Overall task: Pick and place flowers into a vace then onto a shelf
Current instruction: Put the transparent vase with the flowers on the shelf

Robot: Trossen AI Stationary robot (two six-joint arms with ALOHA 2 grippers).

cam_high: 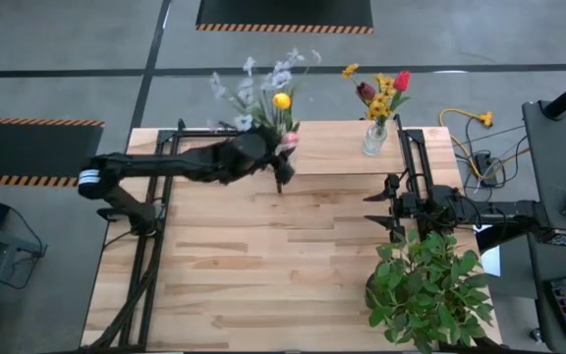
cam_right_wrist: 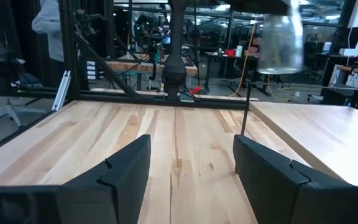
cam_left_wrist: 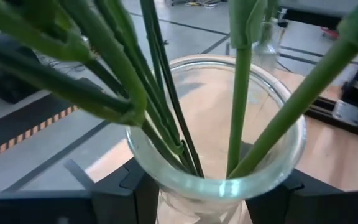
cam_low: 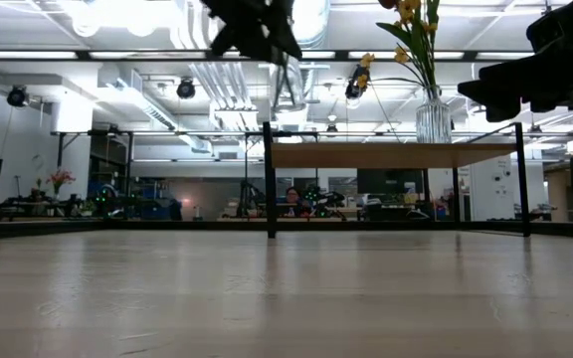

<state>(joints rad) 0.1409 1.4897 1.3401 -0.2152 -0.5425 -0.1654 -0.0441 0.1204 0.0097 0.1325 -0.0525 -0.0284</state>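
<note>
Behind the worktop (cam_high: 263,265) I can see a big open workshop with ceiling lights and benches, and someone sitting way back there. On my left arm, the left hand (cam_left_wrist: 197,193) is clamped around a clear glass vase (cam_left_wrist: 219,180) up in the air by the near left corner of the shelf (cam_high: 332,147), and green stems of the flowers (cam_high: 268,84) sit inside it, pale sprigs and a yellow head leaning out past the shelf's far edge. Whether the vase bottom touches the shelf I can't tell. A second vase (cam_high: 374,140) with red and yellow blooms (cam_high: 383,93) already stands on the shelf toward its right end. My right hand (cam_right_wrist: 191,168) is held level well above the worktop near the right side with its fingers spread and nothing between them, just behind a bushy green plant (cam_high: 430,290).
</note>
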